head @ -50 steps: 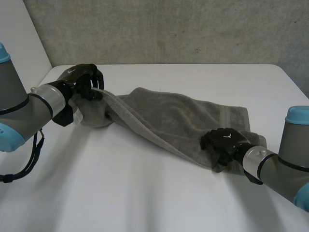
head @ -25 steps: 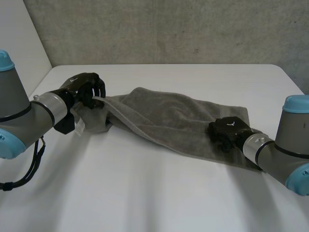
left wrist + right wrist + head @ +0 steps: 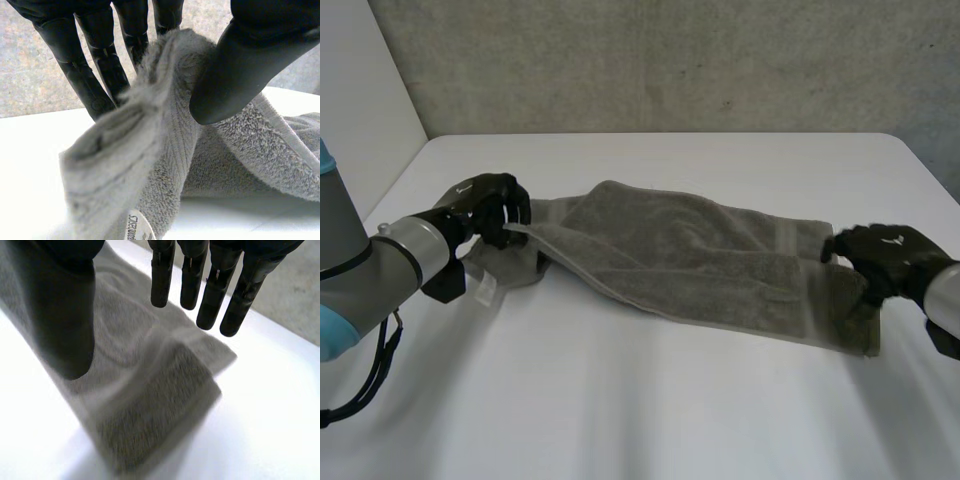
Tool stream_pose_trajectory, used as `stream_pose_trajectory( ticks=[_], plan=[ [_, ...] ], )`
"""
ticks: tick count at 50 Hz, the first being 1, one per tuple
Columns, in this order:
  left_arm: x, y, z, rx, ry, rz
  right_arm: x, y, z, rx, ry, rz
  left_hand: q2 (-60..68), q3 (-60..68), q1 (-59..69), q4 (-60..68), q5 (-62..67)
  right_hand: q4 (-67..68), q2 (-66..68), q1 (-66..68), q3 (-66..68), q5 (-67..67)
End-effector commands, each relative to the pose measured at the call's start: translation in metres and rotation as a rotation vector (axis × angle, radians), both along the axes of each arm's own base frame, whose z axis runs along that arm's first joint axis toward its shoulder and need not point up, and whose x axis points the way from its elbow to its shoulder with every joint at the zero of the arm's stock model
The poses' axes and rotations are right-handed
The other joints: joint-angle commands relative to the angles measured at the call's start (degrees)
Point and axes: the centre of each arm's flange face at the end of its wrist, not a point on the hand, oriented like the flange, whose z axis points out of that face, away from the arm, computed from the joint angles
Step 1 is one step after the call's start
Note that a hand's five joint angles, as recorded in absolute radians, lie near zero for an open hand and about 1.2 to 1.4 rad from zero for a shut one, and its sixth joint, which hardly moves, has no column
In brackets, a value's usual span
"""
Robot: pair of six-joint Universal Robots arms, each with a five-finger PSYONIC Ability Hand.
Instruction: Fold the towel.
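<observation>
Towel (image 3: pixel 690 260) is laid long-ways across the table (image 3: pixel 650 420), left edge toward right edge, left end pinched by the left hand (image 3: pixel 485 200), right hand (image 3: pixel 885 255) held straight-fingered, gripping nothing.

The towel (image 3: pixel 690 255) is plain grey with a ribbed band, and its label (image 3: pixel 137 228) is white with dark lettering. At the towel's ends, the left hand (image 3: pixel 485 205) and the right hand (image 3: pixel 885 255) are black. The table (image 3: pixel 650 400) under the towel is white.

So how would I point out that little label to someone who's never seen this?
Start at the white table and find the grey towel stretched across it. Follow the towel to the end pinched by the left hand. The label hangs just under that hand, the only small white printed bit on the grey cloth.
</observation>
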Motion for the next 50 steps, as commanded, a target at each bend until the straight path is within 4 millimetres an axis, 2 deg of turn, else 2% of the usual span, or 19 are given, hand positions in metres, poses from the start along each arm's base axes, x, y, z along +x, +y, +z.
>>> stream_pose_trajectory(
  ticks=[1, 10, 12, 26, 50],
  plan=[
    [0.002, 0.003, -0.005, 0.007, -0.002, 0.002, -0.022, 0.013, -0.019, 0.055, 0.071, 0.004, 1.88, 0.75, 3.63, 2.07, 1.49, 2.37, 2.92, 3.35, 2.80, 2.11],
    [-0.003, 0.009, -0.009, 0.019, 0.000, -0.027, -0.032, 0.018, -0.040, 0.102, 0.089, 0.053, 1.88, 0.75, 3.63, 2.07, 1.49, 2.37, 2.92, 3.35, 2.80, 2.11],
    [-0.003, 0.009, -0.009, 0.020, 0.000, -0.027, -0.030, 0.016, -0.050, 0.108, 0.077, 0.080, 1.88, 0.75, 3.63, 2.07, 1.49, 1.87, 2.42, 2.85, 2.29, 1.61],
    [0.000, 0.006, -0.009, 0.015, 0.005, -0.027, -0.028, 0.001, -0.072, 0.037, 0.085, 0.100, 1.88, 0.75, 3.63, 2.07, 1.49, 2.04, 2.58, 3.02, 2.46, 1.77],
    [-0.001, 0.003, -0.011, 0.006, 0.010, -0.032, -0.031, -0.021, -0.076, -0.029, 0.102, 0.092, 1.88, 0.75, 3.63, 2.07, 1.49, 5.40, 5.95, 6.38, 5.82, 5.14]
  ],
)
